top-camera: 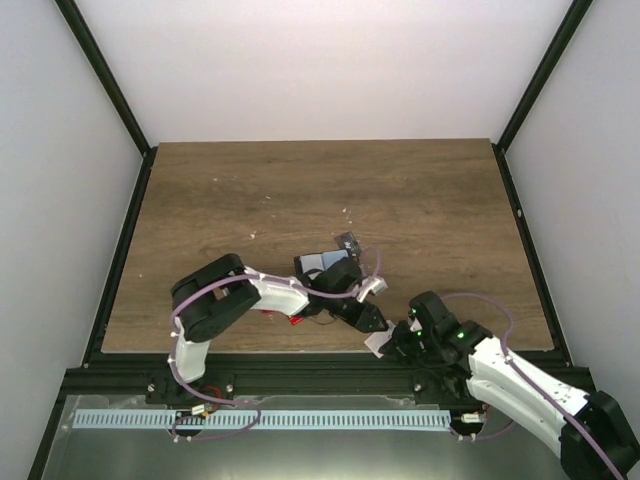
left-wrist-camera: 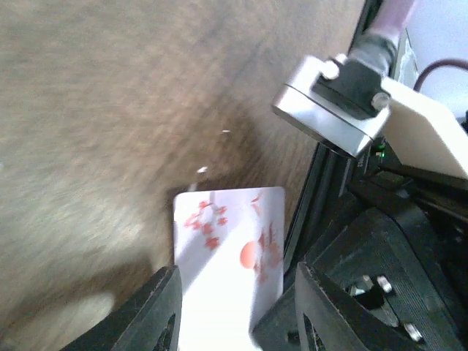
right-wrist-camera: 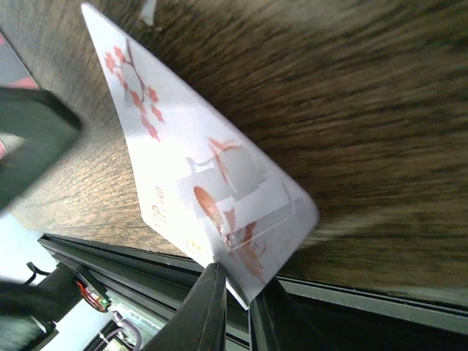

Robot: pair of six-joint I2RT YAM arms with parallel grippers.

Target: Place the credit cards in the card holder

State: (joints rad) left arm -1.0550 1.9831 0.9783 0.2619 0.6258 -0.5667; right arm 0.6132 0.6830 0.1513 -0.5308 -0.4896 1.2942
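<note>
At the near edge of the worktop (top-camera: 300,190) the right hand (right-wrist-camera: 234,281) is pinched tight on a corner of a white card (right-wrist-camera: 197,161), holding it tilted up off the wood. The card bears a red blossom branch and a red disc. A line of small print runs along one edge, too blurred to read.

The left hand (left-wrist-camera: 238,281) stands about half open with the same card beyond its fingers (left-wrist-camera: 164,311). They do not press on it.

A little further in, red cards (top-camera: 285,316) peek out from under the left arm. Beyond that arm, near the middle of the worktop, lies the dark flat holder (top-camera: 347,241), well apart from the white card; its marking is too small to make out.
</note>
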